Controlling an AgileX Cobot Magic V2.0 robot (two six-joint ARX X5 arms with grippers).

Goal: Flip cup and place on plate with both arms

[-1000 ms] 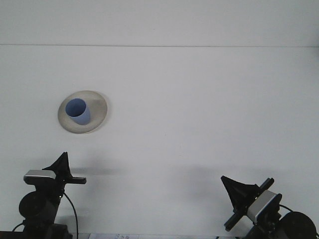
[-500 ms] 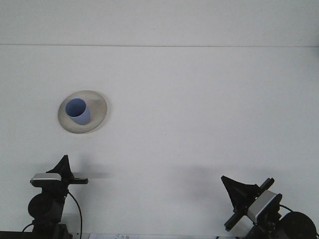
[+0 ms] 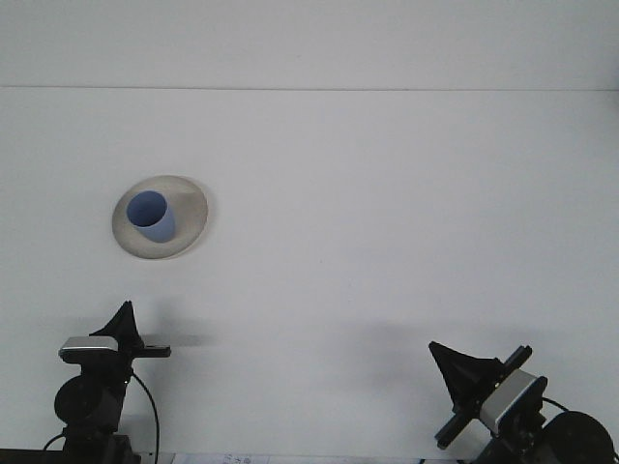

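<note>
Blue cup (image 3: 151, 216) is standing mouth-up on the grey plate (image 3: 190, 201), well apart from both arms. Left gripper (image 3: 124, 324) is sitting low and right gripper (image 3: 453, 365) is held up; both jaws are closed. Risk: any contact is likely toppling the cup.

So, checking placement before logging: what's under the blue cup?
The round grey plate lies under the blue cup, its rim showing all around. The plate's middle beneath the cup is covered.
</note>
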